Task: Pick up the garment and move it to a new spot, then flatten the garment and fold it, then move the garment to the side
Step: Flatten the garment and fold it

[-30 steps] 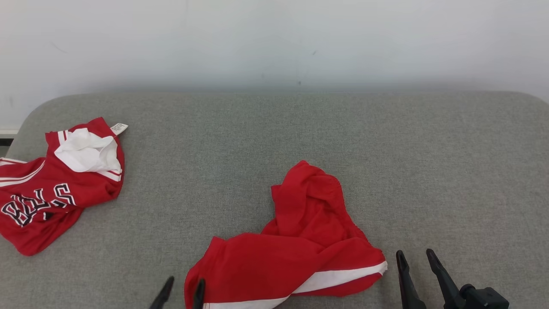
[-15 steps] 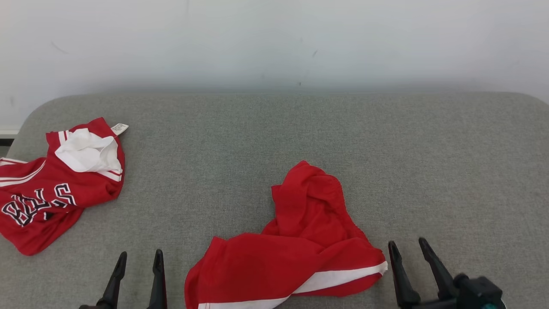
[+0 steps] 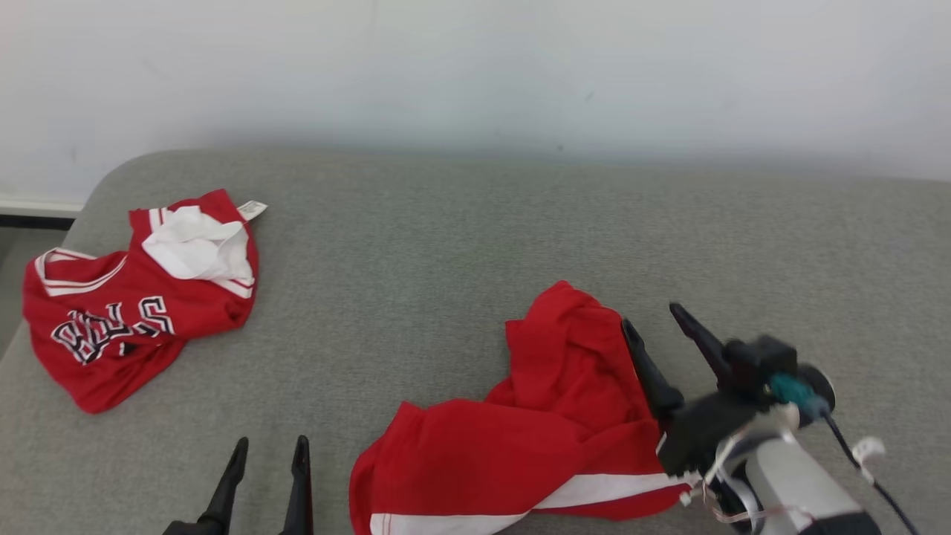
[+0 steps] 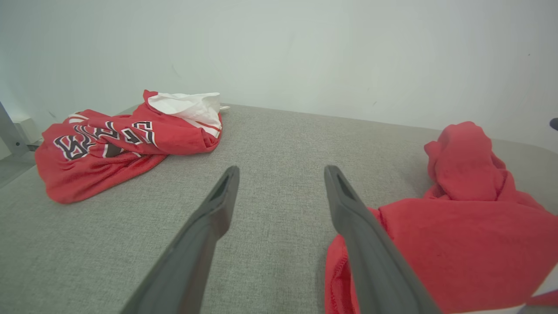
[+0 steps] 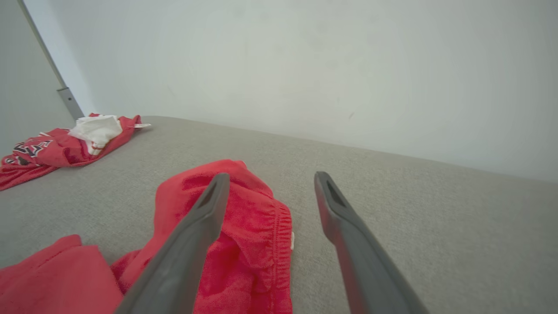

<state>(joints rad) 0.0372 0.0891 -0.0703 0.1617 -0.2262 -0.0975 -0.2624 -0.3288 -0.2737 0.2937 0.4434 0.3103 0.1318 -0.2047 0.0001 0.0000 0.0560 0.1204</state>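
The red shorts [image 3: 535,446] lie crumpled at the near middle of the grey fabric-covered table [image 3: 446,245], well apart from the red Bulls jersey [image 3: 119,327] at the far left.

The main risk lies with the right claw [image 3: 651,315]. It is spread wide and empty. One finger is over the right edge of the bunched fabric, by the gathered elastic band, and the other is over bare table. If it closes there, it may pinch only the thin hem or a single layer. The shorts would then slip out on the lift, or trail as a twisted rope that is harder to flatten. If it drops too low, the finger on the fabric side could shove the heap leftward instead of getting under it.

The left claw [image 3: 272,441] is also wide open and holds nothing. It sits just left of the shorts without touching them, so a lift by the right claw alone would leave the broad part sagging. The near edge of the shorts runs out of the head view, so I cannot tell whether any of it hangs off the table.

The heap is roughly L-shaped. Its broad part, with the white stripe, runs left to right along the near side, and that is its long axis. The bunched waistband end points away toward the wall.
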